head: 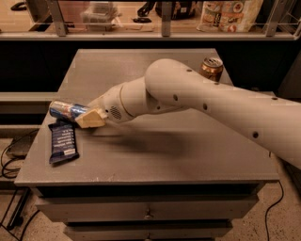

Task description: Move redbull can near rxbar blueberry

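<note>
The redbull can (65, 110), slim and blue-and-silver, lies on its side at the left edge of the grey table (188, 150). My gripper (90, 117) is at the can's right end, and its cream-coloured fingers (92, 119) are opening. The rxbar blueberry (63, 144), in a dark navy wrapper, lies flat just in front of the can. Its top end almost touches the can. The white arm reaches in from the right across the table.
A wider gold-orange soda can (211, 68) stands at the back right of the table, partly behind my arm. A shelf with packages (230, 14) runs behind the table. Drawers (148, 209) sit below the front edge. Cables lie on the floor at the left.
</note>
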You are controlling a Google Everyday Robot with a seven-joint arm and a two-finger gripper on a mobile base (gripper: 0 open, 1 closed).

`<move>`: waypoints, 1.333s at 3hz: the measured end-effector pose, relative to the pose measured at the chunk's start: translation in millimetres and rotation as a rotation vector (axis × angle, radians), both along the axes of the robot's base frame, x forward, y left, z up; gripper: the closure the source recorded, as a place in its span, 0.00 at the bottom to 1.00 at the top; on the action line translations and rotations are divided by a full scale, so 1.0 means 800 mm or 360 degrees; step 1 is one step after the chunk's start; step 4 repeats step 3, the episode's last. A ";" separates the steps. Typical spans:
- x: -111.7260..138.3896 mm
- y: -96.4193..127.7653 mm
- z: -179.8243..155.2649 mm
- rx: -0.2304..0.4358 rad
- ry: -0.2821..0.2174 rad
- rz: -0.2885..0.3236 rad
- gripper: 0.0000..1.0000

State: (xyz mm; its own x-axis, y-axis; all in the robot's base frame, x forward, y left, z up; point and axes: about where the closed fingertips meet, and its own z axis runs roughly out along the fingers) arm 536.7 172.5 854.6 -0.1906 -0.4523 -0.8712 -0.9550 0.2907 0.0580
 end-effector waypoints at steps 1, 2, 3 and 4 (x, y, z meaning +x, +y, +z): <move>-0.002 0.002 0.004 0.0019 -0.0023 -0.0015 0.12; -0.004 0.006 0.011 0.0050 -0.0060 -0.0022 0.00; -0.004 0.006 0.011 0.0050 -0.0060 -0.0022 0.00; -0.004 0.006 0.011 0.0050 -0.0060 -0.0022 0.00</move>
